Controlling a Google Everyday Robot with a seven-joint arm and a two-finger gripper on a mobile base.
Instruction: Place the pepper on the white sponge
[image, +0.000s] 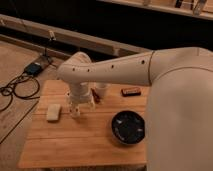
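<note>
Gripper hovers well above the table, left of centre frame, fingers spread wide with nothing held. The pepper lies just right of the gripper, before a white cup. The white sponge rests near the gripper's left, apart from the pepper

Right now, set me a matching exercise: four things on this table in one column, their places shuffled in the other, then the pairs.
1 white sponge
2 black bowl
3 tool
4 flat dark item

A far side of the table, right of the white cup
B well above the table, right of the sponge
C by the picture-left edge
D near side, right of centre

Pairs: 1-C, 2-D, 3-B, 4-A
</note>
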